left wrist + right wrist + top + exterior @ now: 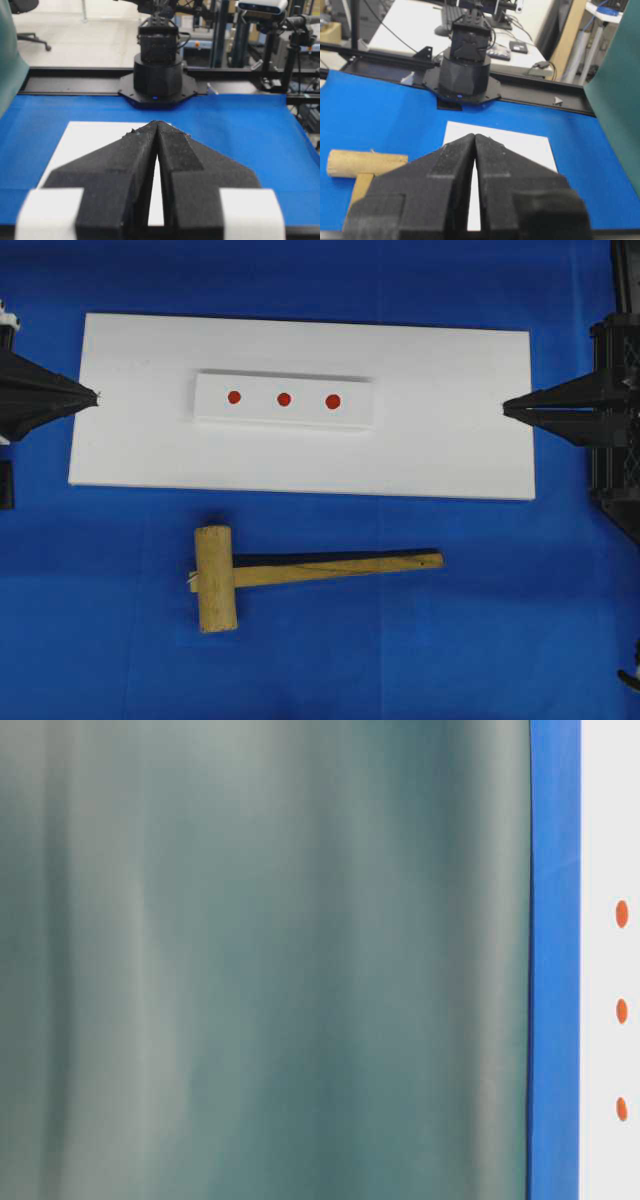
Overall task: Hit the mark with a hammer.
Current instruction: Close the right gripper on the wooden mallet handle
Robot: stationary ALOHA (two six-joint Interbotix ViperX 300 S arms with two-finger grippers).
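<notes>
Left gripper (97, 396) was clenched tight, tips together, holding nothing, w/ tips at the left edge of the white board (450, 440). Right gripper (505, 408) likewise clenched and empty at the board's right edge. Hammer (216, 578) lay flat on the blue cloth (520, 620) just below the board, head left, handle pointing right, apart from both grippers. Three red dots (284, 399) sat on a raised white strip (355, 400).

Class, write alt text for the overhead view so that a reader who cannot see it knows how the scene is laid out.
A light-brown wooden mallet lies flat on blue cloth, head left, handle pointing right, below a large white rectangular board. A smaller white block on the board bears three red dots in a row. A shut black left gripper and right gripper point inward at the board's ends.
</notes>
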